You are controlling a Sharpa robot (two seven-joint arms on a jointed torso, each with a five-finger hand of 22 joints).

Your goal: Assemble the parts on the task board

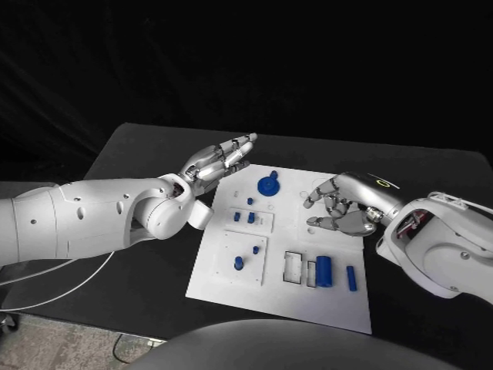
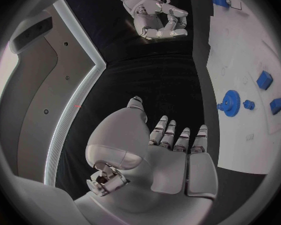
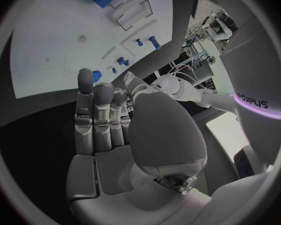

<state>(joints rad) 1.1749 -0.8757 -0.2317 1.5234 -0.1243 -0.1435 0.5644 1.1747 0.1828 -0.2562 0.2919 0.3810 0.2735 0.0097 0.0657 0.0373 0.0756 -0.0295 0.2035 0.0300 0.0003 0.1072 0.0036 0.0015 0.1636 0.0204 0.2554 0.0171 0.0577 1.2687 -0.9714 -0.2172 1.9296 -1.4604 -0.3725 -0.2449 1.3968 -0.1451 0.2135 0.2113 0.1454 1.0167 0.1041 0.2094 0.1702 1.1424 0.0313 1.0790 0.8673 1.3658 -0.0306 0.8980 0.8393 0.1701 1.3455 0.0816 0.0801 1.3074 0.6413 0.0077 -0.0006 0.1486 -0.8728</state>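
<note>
My left hand hangs above the far left corner of the task board, fingers stretched out straight and apart, palm bare, holding nothing. My left wrist view shows the same hand flat and empty, with the board off to one side of it. Just beyond my left fingertips, on the board, lies the round blue gear, close but not touched. My right hand hovers over the board's far right edge, fingers curled loosely inward and apart, nothing between them; from its wrist the fingers stand side by side, free of any part. Nearer me, well apart from both hands, the blue block and a slim blue bar lie beside two rectangular slots. Small blue pegs stand on the board's left side, nearer me than my left hand.
</note>
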